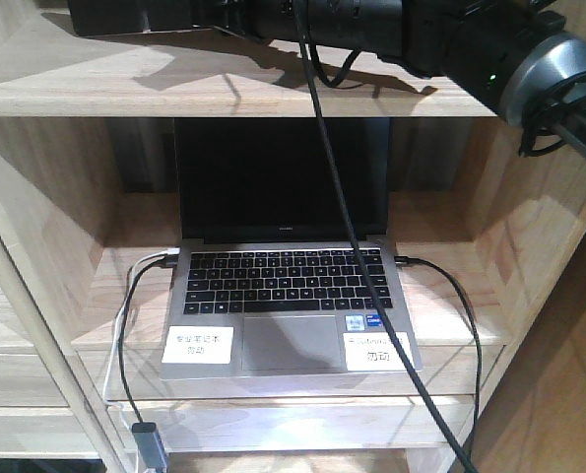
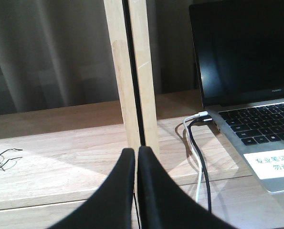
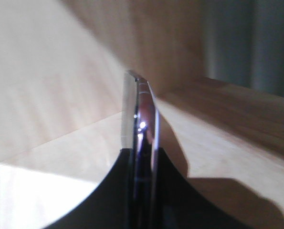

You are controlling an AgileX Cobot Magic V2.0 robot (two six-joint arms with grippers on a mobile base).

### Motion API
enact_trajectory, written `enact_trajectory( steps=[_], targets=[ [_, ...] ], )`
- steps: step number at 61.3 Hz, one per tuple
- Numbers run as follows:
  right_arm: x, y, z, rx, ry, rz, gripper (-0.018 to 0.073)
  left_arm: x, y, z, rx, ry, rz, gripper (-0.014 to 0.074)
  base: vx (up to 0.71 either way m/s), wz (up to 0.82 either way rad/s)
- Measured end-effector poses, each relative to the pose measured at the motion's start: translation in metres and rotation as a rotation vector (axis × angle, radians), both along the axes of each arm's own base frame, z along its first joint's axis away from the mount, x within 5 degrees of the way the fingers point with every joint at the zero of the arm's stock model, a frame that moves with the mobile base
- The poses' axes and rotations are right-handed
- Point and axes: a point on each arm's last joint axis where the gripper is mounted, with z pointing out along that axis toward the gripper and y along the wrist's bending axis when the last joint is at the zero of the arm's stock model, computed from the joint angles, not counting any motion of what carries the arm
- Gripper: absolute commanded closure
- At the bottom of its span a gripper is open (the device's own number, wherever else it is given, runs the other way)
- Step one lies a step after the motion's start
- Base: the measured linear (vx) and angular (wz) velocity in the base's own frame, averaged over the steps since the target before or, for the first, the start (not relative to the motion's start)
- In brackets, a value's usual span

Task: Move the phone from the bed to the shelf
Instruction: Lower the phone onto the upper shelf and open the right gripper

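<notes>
In the right wrist view I see the phone (image 3: 142, 114) edge-on, a thin glossy slab with a silvery rim, standing upright between the black fingers (image 3: 175, 191) of my right gripper (image 3: 142, 155), which is shut on it. It hangs just above a pale wooden board of the shelf (image 3: 227, 143). In the front view my right arm (image 1: 371, 25) reaches leftward over the shelf's upper board (image 1: 125, 84). My left gripper (image 2: 135, 153) is shut on nothing, low over a shelf board (image 2: 60, 148) in front of an upright post (image 2: 132, 71). The bed is out of view.
An open grey laptop (image 1: 283, 286) with white labels fills the middle compartment, with cables (image 1: 125, 325) plugged in on both sides and hanging over the front edge. One black cable (image 1: 347, 227) from my right arm drapes across the laptop. Shelf side walls (image 1: 27, 217) close in the compartment.
</notes>
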Motion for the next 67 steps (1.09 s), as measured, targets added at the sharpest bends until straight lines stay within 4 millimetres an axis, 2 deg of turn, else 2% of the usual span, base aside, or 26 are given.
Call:
enact_trajectory(
  steps=[14, 23, 29, 50, 56, 67],
  targets=[
    [0.011, 0.003, -0.013, 0.003, 0.022, -0.032, 0.052, 0.0, 0.0, 0.0, 0.0, 0.0, 0.0, 0.0595, 0.0, 0.0],
    [0.014, 0.004, -0.018, -0.01, 0.027, -0.035, 0.0445, 0.0, 0.0, 0.0, 0.0, 0.0, 0.0, 0.0595, 0.0, 0.0],
    [0.015, 0.004, -0.021, -0.029, 0.02, -0.039, 0.0364, 0.0, 0.0, 0.0, 0.0, 0.0, 0.0, 0.0595, 0.0, 0.0],
    [0.019, 0.002, -0.022, -0.024, 0.017, -0.079, -0.0008, 0.0, 0.0, 0.0, 0.0, 0.0, 0.0, 0.0595, 0.0, 0.0],
    [0.02, 0.001, -0.02, -0.013, 0.021, -0.1, -0.0043, 0.0, 0.0, 0.0, 0.0, 0.0, 0.0, 0.0595, 0.0, 0.0],
    [0.019, -0.001, -0.019, -0.043, -0.001, -0.108, -0.0031, 0.0, 0.0, 0.0, 0.0, 0.0, 0.0, 0.0595, 0.0, 0.0]
  ],
)
